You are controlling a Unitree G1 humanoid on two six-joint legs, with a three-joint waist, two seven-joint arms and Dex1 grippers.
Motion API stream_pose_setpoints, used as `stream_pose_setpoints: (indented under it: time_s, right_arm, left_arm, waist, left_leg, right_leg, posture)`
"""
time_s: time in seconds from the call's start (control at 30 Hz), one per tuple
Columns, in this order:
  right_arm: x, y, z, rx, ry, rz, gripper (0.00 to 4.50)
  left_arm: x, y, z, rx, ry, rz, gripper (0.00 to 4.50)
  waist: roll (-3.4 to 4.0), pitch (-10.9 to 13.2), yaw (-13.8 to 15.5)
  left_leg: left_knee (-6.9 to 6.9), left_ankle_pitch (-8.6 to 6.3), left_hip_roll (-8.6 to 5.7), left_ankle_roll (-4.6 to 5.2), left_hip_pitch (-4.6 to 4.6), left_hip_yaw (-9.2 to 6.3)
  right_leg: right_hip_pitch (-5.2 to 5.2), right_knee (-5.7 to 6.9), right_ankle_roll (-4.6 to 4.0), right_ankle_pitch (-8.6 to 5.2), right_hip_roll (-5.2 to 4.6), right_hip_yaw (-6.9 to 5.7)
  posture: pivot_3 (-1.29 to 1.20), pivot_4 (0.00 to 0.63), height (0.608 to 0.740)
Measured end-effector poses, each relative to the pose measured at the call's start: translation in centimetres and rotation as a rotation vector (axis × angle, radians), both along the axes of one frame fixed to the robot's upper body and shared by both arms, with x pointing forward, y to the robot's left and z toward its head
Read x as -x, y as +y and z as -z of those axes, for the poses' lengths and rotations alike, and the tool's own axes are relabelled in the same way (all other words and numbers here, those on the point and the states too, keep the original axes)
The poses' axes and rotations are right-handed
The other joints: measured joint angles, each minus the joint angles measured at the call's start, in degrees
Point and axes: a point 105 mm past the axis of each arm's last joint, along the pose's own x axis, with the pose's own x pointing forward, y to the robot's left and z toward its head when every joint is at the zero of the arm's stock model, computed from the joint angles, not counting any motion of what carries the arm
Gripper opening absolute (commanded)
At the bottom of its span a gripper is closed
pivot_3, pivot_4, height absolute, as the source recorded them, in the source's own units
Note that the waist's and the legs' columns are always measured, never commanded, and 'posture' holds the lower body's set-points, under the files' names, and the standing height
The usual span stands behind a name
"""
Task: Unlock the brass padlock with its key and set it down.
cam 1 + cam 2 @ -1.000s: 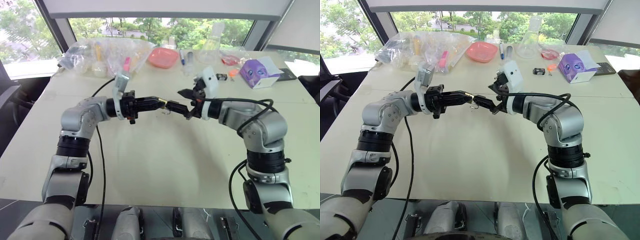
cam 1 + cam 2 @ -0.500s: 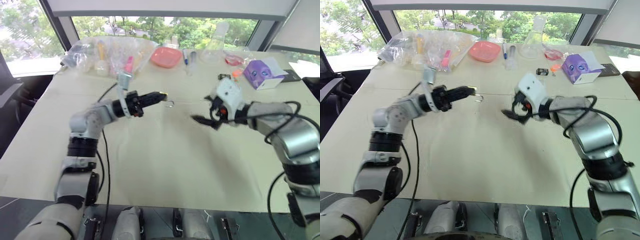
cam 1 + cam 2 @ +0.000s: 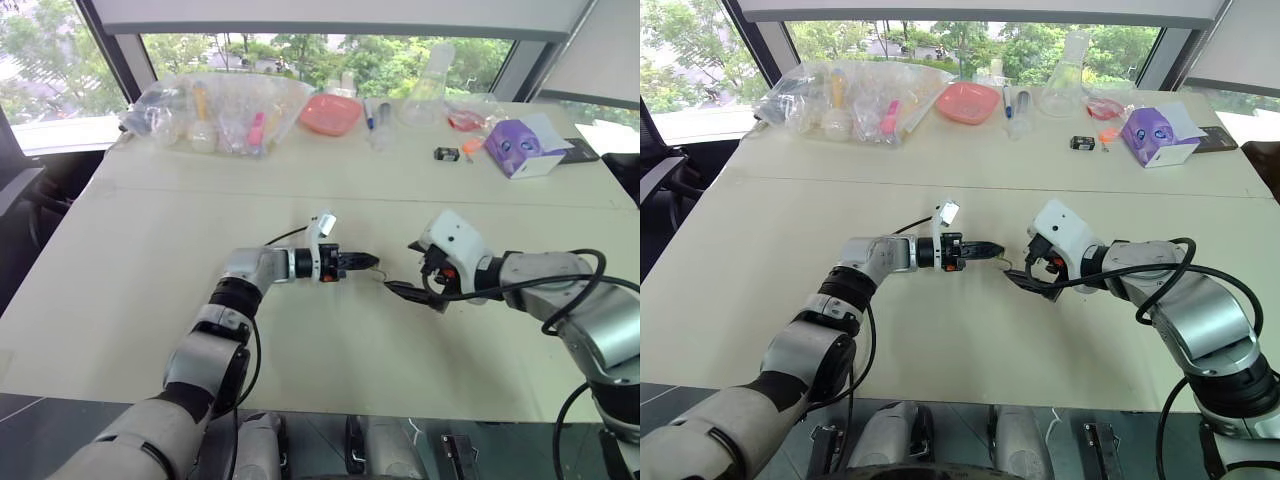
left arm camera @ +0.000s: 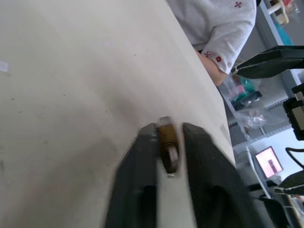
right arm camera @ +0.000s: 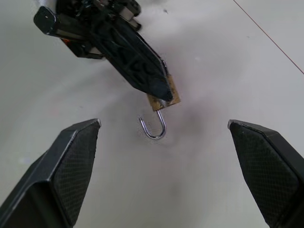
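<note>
Two grippers low over the table (image 3: 150, 230), left gripper (image 5: 159, 90) jaws pinching the brass padlock (image 5: 164, 100), right gripper (image 3: 405, 290) jaws wide, empty.

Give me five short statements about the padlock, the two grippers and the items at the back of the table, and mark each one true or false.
1. The small brass padlock sits between the fingers of the left gripper. True.
2. The padlock's silver shackle is closed into the body. False: it hangs open as a free hook.
3. The right gripper is clamped on the padlock. False: its fingers stand wide apart with the padlock between them, untouched.
4. A pink plastic dish lies at the far side of the beige table. True.
5. The purple box rests beside the left gripper. False: it stands far off, at the table's far right corner.
</note>
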Motion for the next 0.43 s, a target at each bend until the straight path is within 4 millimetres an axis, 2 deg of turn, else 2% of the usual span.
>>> stream_pose_setpoints:
  time_s: [0.13, 0.2, 0.3, 0.43]
  right_arm:
    - [-0.1, -0.1, 0.0, 0.005, -0.009, 0.011, 4.5]
    - [-0.1, -0.1, 0.0, 0.006, -0.011, 0.01, 4.5]
    - [-0.1, -0.1, 0.1, 0.009, -0.012, 0.011, 4.5]
    - [-0.1, -0.4, 0.8, 0.005, -0.005, 0.035, 4.5]
  left_arm:
    - [-0.3, 0.0, -0.3, -0.009, -0.027, 0.003, 4.42]
    - [-0.8, 0.0, -0.6, -0.035, -0.073, -0.009, 4.47]
    - [-1.7, 1.5, -0.5, -0.116, -0.181, -0.05, 4.47]
    - [-2.5, 6.4, -1.5, -0.19, -0.314, -0.168, 4.47]
  waist:
    - [0.0, 0.0, 0.0]
    - [-0.01, 0.0, 0.0]
    - [-0.01, 0.0, -0.4]
    - [0.0, 0.0, -0.6]
  left_leg:
    - [0.01, 0.0, 0.0, 0.0, 0.0, 0.0]
    - [0.05, 0.0, 0.0, 0.01, 0.0, -0.01]
    - [0.08, -0.04, 0.04, 0.07, 0.04, -0.02]
    - [0.02, 0.02, 0.13, -0.03, 0.04, -0.04]
  right_leg:
    - [0.0, 0.0, 0.0, 0.0, -0.01, 0.0]
    - [0.02, 0.02, 0.0, 0.0, -0.01, 0.0]
    - [0.03, 0.07, -0.01, 0.01, 0.01, 0.0]
    - [-0.05, 0.15, -0.03, 0.0, 0.09, 0.01]
  posture:
    - [0.0, 0.15, 0.74]
    - [0.0, 0.15, 0.74]
    - [0.0, 0.15, 0.74]
    - [0.0, 0.15, 0.74]
